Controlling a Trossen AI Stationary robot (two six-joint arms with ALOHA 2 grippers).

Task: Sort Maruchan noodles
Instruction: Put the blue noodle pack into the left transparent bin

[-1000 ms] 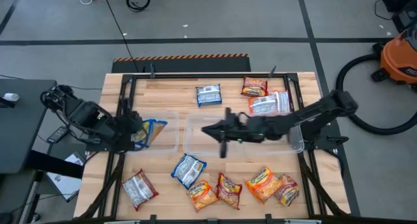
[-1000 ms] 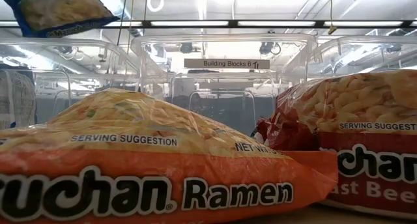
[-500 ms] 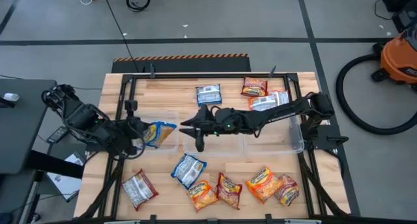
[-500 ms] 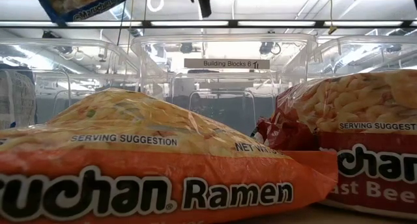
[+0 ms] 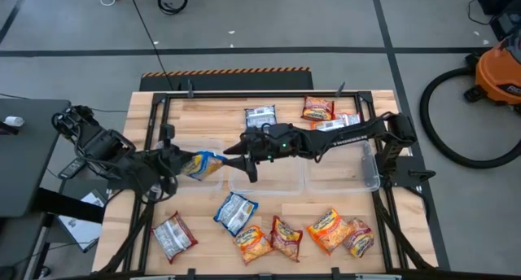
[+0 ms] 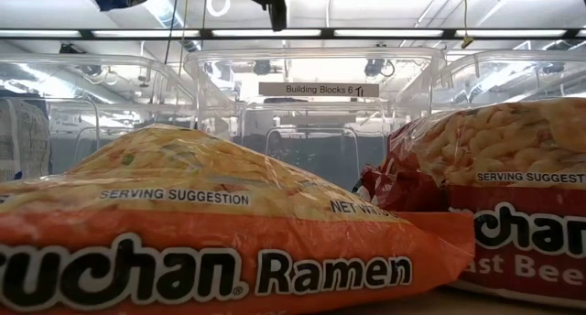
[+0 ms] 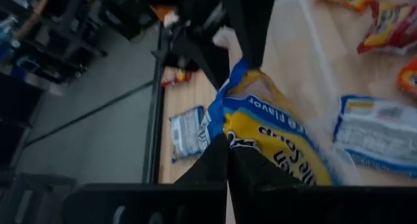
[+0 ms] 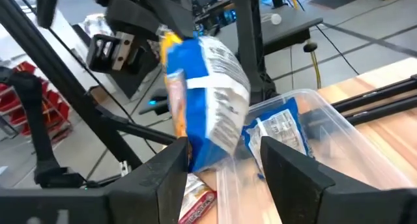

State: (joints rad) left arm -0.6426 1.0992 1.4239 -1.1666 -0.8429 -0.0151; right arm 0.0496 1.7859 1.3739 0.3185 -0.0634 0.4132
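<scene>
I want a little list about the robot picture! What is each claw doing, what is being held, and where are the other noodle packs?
left gripper: shut on the blue packet, held up above the clear bins
right gripper: open, fingers either side of the same blue packet
handover: looks likely, not done yet
front of table: six packets lying loose
back of table: three packets lying loose
</scene>
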